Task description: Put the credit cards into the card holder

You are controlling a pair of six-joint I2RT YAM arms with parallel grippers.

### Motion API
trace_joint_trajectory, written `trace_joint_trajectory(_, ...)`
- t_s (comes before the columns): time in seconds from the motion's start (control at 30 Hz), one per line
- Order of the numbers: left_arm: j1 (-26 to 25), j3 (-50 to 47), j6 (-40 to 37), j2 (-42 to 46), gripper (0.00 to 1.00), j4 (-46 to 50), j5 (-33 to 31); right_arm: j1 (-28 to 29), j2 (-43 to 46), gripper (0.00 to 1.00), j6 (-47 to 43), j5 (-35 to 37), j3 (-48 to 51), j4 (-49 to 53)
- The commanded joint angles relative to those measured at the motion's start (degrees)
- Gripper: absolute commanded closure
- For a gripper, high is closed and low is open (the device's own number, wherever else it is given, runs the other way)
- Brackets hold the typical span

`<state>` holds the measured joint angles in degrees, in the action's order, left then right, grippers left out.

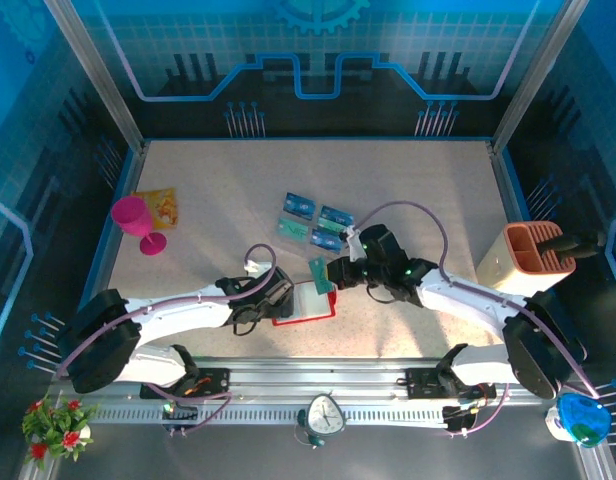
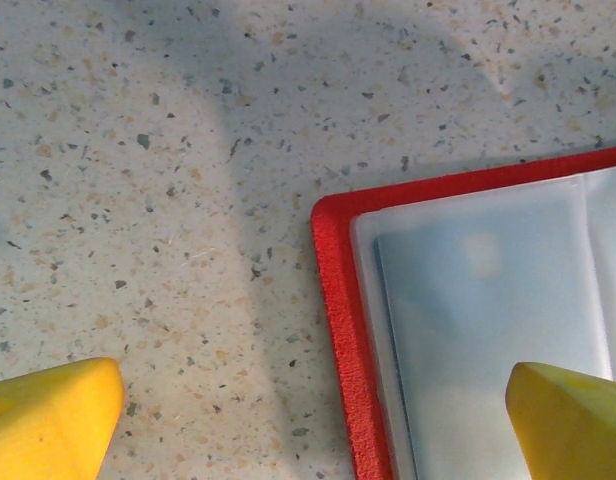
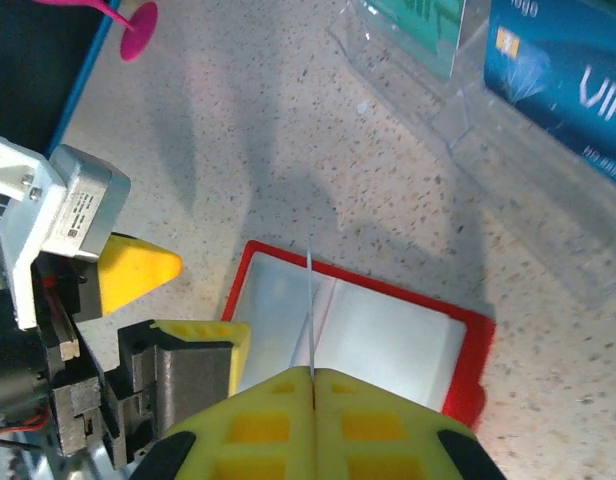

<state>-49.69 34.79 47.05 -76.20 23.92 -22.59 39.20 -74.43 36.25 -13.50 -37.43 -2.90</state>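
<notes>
The red card holder [image 1: 304, 304] lies open on the table between the two arms, its clear pockets facing up. My right gripper [image 1: 335, 274] is shut on a teal credit card [image 1: 319, 270] that is tilted over the back edge of the holder's right half. In the right wrist view this card [image 3: 310, 300] is a thin line above the holder [image 3: 466, 325]. My left gripper [image 2: 313, 430] is open and straddles the holder's left rim [image 2: 336, 320], one yellow finger [image 2: 50, 420] over the table and the other over the pocket. Several more credit cards [image 1: 313, 222] lie further back.
A pink goblet [image 1: 138, 222] and a yellow-orange packet [image 1: 160, 205] stand at the left. An orange-brown slotted organizer [image 1: 528, 258] is at the right edge. In the right wrist view, clear stands [image 3: 468, 120] hold a blue card [image 3: 568, 70].
</notes>
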Motion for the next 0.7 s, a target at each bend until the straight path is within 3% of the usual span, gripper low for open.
trace_joint_trajectory(0.0, -0.53, -0.64, 1.68, -0.79, 0.01, 2.56, -1.91, 0.02, -1.02, 1.00, 8.14, -3.58, 3.95, -15.02)
trace_joint_trajectory(0.27, -0.58, -1.74, 3.29, -0.61, 0.01, 4.67, -2.31, 1.58, -8.05, 1.00, 14.33, -4.45, 9.14, -30.07)
trace_joint_trajectory(0.67, -0.59, -2.62, 3.84, -0.41, 0.02, 5.26, -2.55, 4.30, -13.07, 1.00, 15.59, -1.21, 10.18, -34.87)
